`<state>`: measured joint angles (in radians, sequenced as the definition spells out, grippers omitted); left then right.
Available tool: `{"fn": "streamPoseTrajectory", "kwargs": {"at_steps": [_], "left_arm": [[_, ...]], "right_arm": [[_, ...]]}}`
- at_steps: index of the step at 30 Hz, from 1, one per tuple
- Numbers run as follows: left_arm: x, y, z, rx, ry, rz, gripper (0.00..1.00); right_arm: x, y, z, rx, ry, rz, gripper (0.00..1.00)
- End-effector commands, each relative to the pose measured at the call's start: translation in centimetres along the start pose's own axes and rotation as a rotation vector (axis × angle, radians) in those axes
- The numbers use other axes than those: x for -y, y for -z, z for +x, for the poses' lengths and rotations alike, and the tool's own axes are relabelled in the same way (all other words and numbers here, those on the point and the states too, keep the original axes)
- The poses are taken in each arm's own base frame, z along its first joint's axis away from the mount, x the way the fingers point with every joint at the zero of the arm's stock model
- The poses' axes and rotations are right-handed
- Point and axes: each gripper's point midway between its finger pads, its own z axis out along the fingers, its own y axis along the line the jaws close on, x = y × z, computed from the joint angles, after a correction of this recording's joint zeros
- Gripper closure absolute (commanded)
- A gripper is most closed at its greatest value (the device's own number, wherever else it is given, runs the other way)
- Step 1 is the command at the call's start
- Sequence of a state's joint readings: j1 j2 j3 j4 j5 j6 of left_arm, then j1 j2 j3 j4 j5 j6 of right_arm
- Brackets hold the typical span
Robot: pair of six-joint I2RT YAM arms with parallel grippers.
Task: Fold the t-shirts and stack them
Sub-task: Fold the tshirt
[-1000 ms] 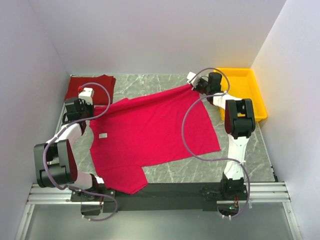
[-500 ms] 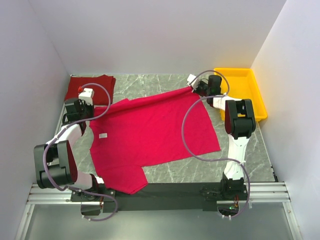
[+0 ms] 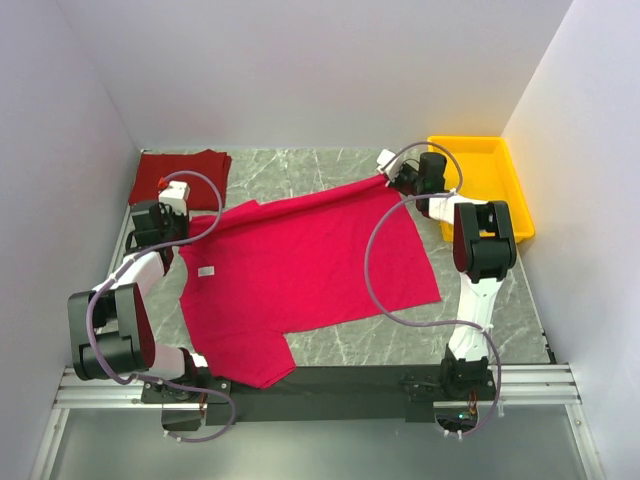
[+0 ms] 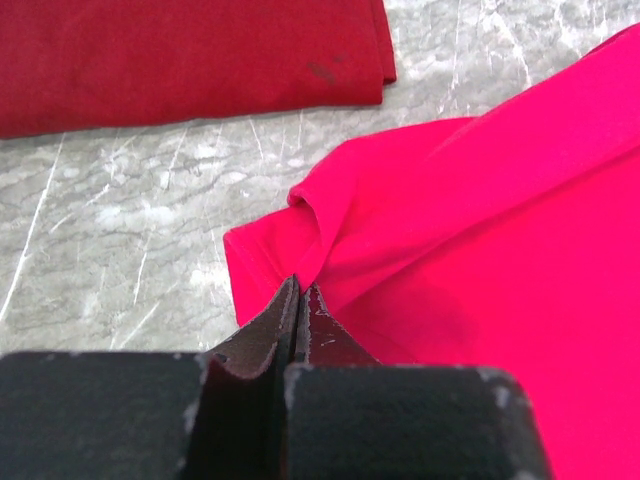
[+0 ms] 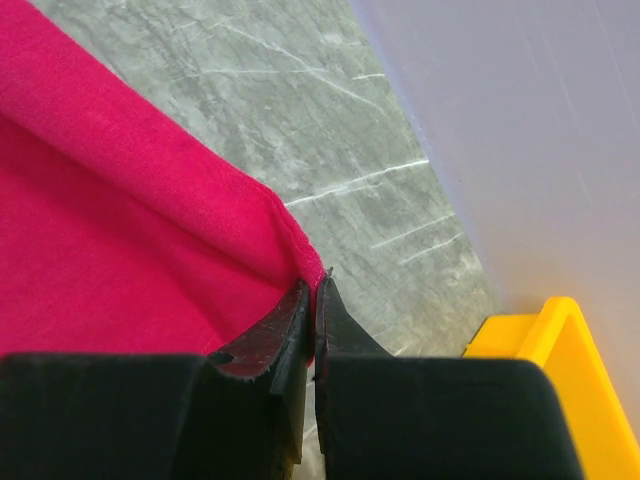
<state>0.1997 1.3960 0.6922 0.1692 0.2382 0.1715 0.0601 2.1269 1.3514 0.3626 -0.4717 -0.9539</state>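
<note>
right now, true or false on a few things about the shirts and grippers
1. The left gripper is shut on the crimson shirt. True.
2. The dark shirt lies in the tray. False: it lies folded on the table at the far left; the tray is at the far right.
3. The right gripper is shut on the crimson shirt's edge. True.
4. The crimson shirt is stacked on the dark shirt. False: they lie apart, with bare table between them.
</note>
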Motion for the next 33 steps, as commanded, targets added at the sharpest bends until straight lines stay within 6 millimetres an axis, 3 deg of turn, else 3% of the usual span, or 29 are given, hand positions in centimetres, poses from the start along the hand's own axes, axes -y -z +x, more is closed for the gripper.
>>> {"fn": "streamPoseTrajectory", "kwargs": {"at_steps": [1, 22, 33], "left_arm": [[-0.5, 0.7, -0.7, 0.026, -0.024, -0.022, 0.99], [-0.5, 0.7, 0.8, -0.020, -0.012, -0.029, 0.99], [-1.4, 0.4, 0.3, -0.016, -0.012, -0.068, 0.99]], "right_arm": [[3.3, 2.0, -2.5, 0.044, 0.030, 0.087, 1.00], [2.5, 2.8, -2.0, 0.027, 0.025, 0.069, 0.97], [1.9, 3.4, -1.9, 0.023, 0.021, 0.057, 0.96]]}}
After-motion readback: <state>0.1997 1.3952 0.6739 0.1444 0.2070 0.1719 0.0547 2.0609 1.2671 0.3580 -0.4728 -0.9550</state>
